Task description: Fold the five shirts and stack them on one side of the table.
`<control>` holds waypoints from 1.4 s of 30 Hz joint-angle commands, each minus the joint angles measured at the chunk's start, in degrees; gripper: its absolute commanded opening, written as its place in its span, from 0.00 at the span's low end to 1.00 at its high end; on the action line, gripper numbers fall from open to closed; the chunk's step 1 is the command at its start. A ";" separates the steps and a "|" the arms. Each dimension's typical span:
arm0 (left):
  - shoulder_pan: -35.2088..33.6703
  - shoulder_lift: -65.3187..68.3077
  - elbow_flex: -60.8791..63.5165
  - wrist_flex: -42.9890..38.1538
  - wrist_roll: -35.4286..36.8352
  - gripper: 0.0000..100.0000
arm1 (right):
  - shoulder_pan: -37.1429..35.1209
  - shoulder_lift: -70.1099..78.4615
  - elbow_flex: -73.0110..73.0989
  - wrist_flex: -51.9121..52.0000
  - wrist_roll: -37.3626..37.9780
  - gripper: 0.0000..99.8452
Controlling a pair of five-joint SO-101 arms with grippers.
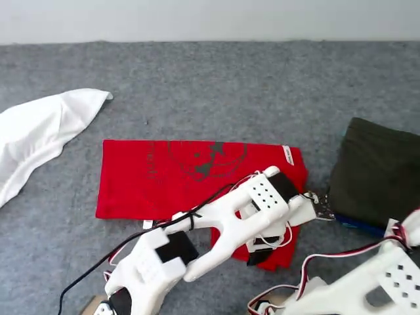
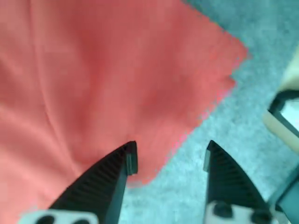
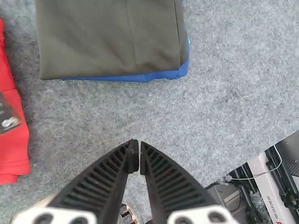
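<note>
A red shirt lies flat in the middle of the grey counter, pressed into a wide rectangle with a dark round print along its far edge, a small white label at one far corner and a narrower flap hanging off its near edge. A crumpled white shirt sits well apart at one end of the counter. At the other end, just beside the red one, a folded olive shirt rests on a folded blue shirt, of which only an edge peeks out. The left arm stretches low across the red shirt's near flap, its jaws parted and grasping nothing, one over the red cloth's corner and the other over bare counter. The right arm hangs above bare counter near the olive stack, its jaws clenched together on nothing.
</note>
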 commanded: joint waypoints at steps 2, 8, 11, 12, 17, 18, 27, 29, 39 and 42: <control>0.53 3.96 -2.51 -1.58 0.97 0.24 | 0.66 -0.92 -2.46 2.24 0.26 0.01; 0.53 6.86 -2.51 -5.80 1.93 0.10 | 0.66 -0.92 -2.46 2.24 0.26 0.01; 0.53 5.80 -2.59 -7.65 2.90 0.02 | 0.48 -0.92 -2.46 2.24 0.18 0.01; 0.53 5.10 -2.59 -7.74 2.99 0.01 | 0.57 -0.92 -2.46 2.24 0.18 0.01; -0.70 0.09 -2.51 -7.82 3.08 0.02 | 0.48 -0.92 -2.46 2.24 0.18 0.01; -1.14 -1.23 -2.51 -7.91 3.08 0.02 | 0.40 -0.92 -2.46 2.24 0.18 0.01; -8.09 -9.93 -2.51 -8.62 3.08 0.02 | 0.31 -0.92 -2.46 2.24 0.18 0.01; -9.58 -9.93 -2.51 -10.11 3.08 0.02 | 0.31 -0.92 -2.46 2.24 0.26 0.01; -15.56 -9.76 -2.15 -17.93 3.08 0.10 | 0.31 -1.10 -2.46 2.24 0.62 0.01; -18.29 -8.18 -2.42 -19.16 3.69 0.21 | 0.31 -1.27 -2.46 2.24 0.62 0.01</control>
